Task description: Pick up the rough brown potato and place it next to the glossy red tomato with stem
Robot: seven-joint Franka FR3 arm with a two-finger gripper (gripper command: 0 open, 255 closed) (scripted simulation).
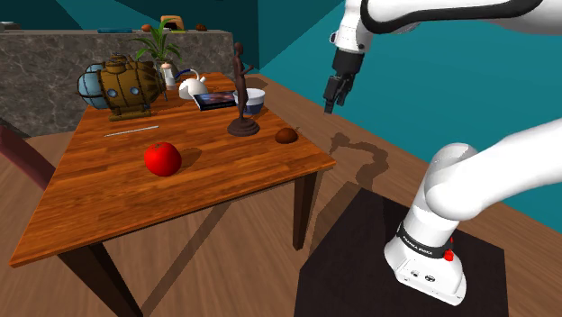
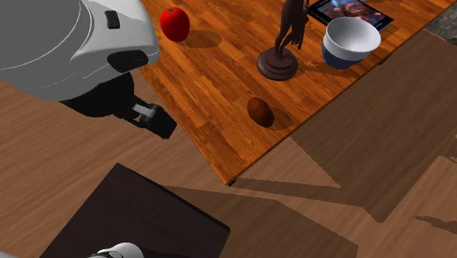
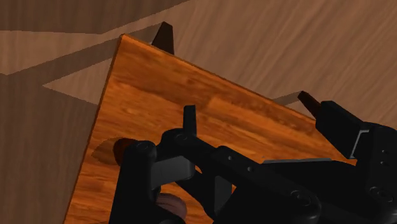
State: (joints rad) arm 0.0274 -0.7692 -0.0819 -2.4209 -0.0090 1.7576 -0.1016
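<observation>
My arm (image 1: 477,180) is all glossy white rounded shells with dark joints. Right above the stand (image 1: 360,261) there's a black band (image 1: 423,243) with tiny white lettering, a red button (image 1: 448,256) beside it, and a few small dark dots below. The gripper (image 1: 330,106) is plain black, boxy.

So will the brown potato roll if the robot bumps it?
Probably: the small rounded brown potato looks egg-shaped, so it may wobble. It sits near the wooden table's edge, so a push might drop it.
</observation>
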